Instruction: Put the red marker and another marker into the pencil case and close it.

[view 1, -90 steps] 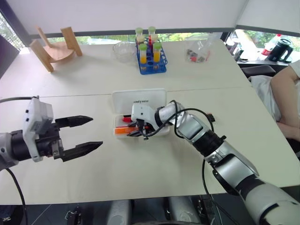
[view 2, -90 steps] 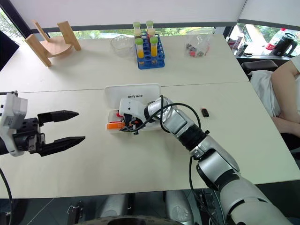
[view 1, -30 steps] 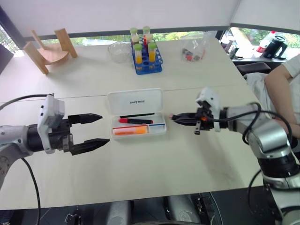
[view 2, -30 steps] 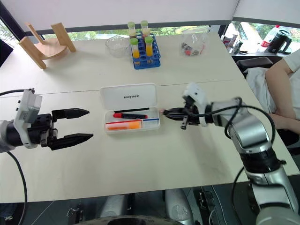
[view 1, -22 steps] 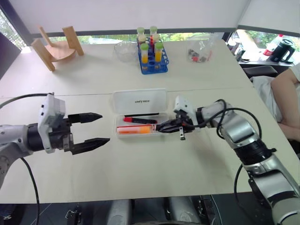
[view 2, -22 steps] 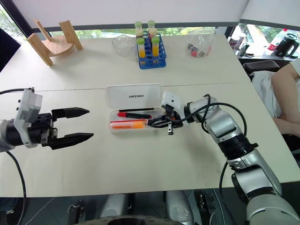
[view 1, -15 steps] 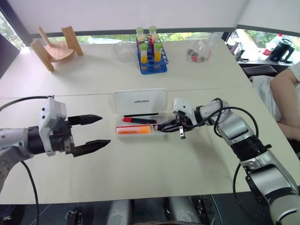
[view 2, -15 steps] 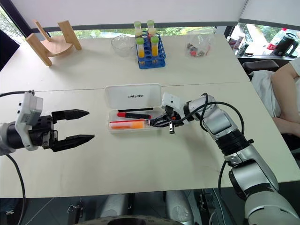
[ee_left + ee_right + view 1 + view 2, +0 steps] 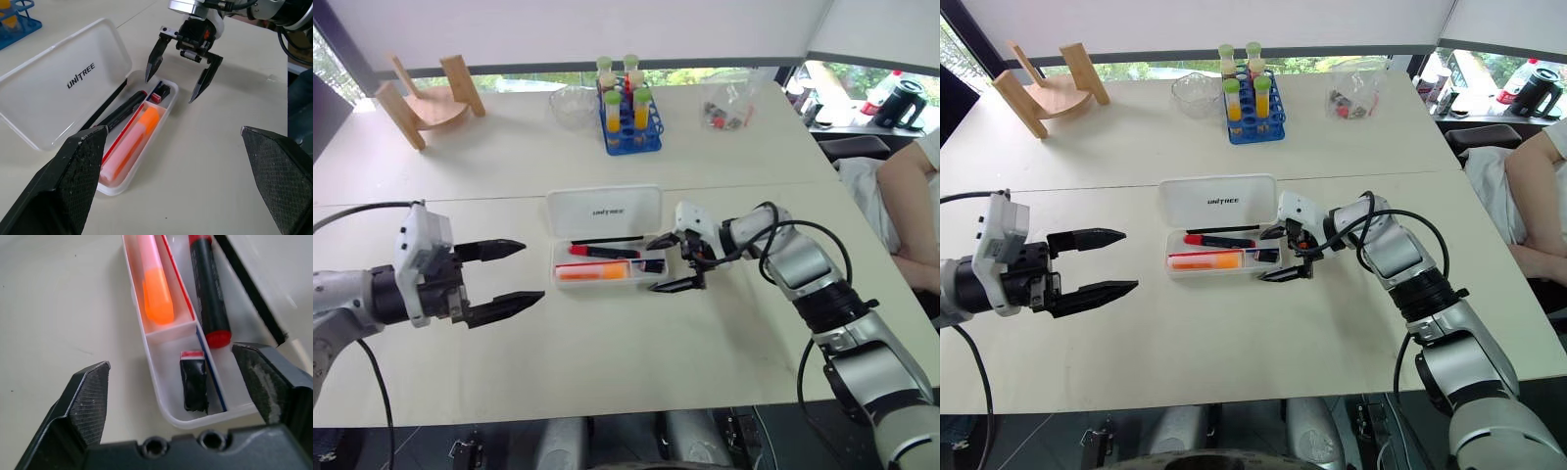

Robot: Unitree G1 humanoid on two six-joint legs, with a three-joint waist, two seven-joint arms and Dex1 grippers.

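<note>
The white pencil case (image 9: 566, 260) lies open mid-table, its lid (image 9: 604, 209) folded back flat. Inside its tray the red marker (image 9: 597, 252) lies beside the orange highlighter (image 9: 590, 273), the other marker. A small black piece with a red end (image 9: 193, 384) rests in the end compartment. My right gripper (image 9: 653, 266) is open at the case's right end, one finger on each side of that compartment, holding nothing. My left gripper (image 9: 532, 270) hovers open and empty a short way left of the case.
A thin black pen (image 9: 607, 240) lies along the hinge. At the back stand a blue tube rack (image 9: 628, 122), a glass bowl (image 9: 572, 106), a wooden stand (image 9: 426, 98) and a plastic bag (image 9: 729, 110). A person's arm (image 9: 911, 196) is at the right edge.
My right gripper came in from the right to the case's end, sank a little and opened. A small black and red piece now lies in the end compartment. The left gripper stayed put.
</note>
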